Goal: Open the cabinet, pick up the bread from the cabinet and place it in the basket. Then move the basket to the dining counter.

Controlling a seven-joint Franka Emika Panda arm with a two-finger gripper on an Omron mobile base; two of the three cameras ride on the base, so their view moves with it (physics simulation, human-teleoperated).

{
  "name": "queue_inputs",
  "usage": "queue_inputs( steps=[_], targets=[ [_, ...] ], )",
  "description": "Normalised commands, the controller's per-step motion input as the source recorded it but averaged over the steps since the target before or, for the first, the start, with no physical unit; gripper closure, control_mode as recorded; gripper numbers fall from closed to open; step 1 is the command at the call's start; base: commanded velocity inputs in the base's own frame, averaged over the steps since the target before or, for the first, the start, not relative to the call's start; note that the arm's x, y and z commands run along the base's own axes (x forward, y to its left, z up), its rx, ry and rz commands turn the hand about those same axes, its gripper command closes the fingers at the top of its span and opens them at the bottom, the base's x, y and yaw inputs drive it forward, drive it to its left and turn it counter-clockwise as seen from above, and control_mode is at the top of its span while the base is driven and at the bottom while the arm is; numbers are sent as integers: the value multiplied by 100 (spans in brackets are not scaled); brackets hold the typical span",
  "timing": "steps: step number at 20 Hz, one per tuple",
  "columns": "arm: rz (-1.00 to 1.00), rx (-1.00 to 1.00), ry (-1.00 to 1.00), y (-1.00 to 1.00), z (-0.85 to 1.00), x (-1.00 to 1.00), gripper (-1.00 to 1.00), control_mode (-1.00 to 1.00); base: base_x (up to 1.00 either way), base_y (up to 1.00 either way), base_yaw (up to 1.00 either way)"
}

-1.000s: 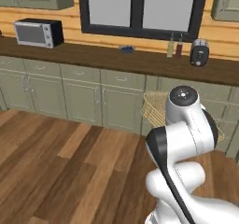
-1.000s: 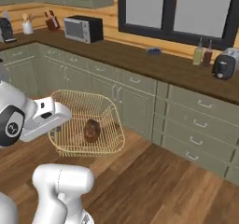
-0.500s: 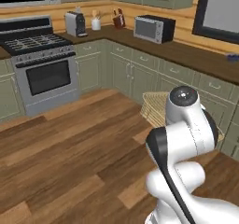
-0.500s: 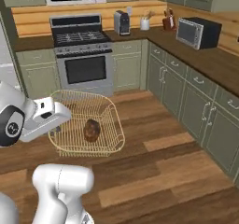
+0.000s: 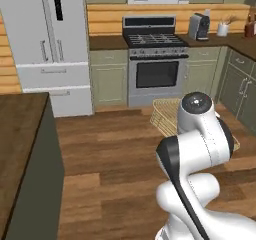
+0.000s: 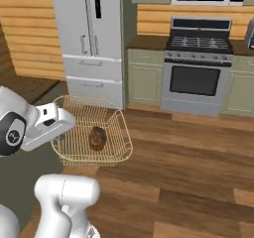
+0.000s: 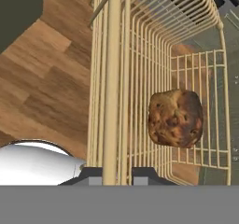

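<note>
Swung round with the base, both base views now face a refrigerator (image 5: 55,49) and a stove (image 5: 156,59) where a window and drawer fronts were framed a second ago; the basket and bread are held in the same place relative to the arm, so the shift is the camera's, not theirs.

At far left of the left base view, the dining counter (image 5: 20,154) is seen as a dark wood desk with a grey-green front. In the right base view, the basket (image 6: 74,155) is carried off the floor at centre left, its near rim pinched in the claw (image 6: 58,133). The bread (image 6: 97,138) lies on the basket's mesh floor, just right of the claw.

In the hand view, a rim wire runs up between the narrowly closed fingertips (image 7: 88,175).

Judged: the dining counter lies left of the carried basket.
</note>
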Motion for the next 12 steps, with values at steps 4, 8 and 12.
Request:
queue_inputs(
  steps=[4,8,12],
  targets=[
    [0,0,0,0,0,0,100,100,31,0,85],
    [0,0,0,0,0,0,100,100,31,4,83],
    [0,0,0,0,0,0,100,100,59,6,76]
  ],
)
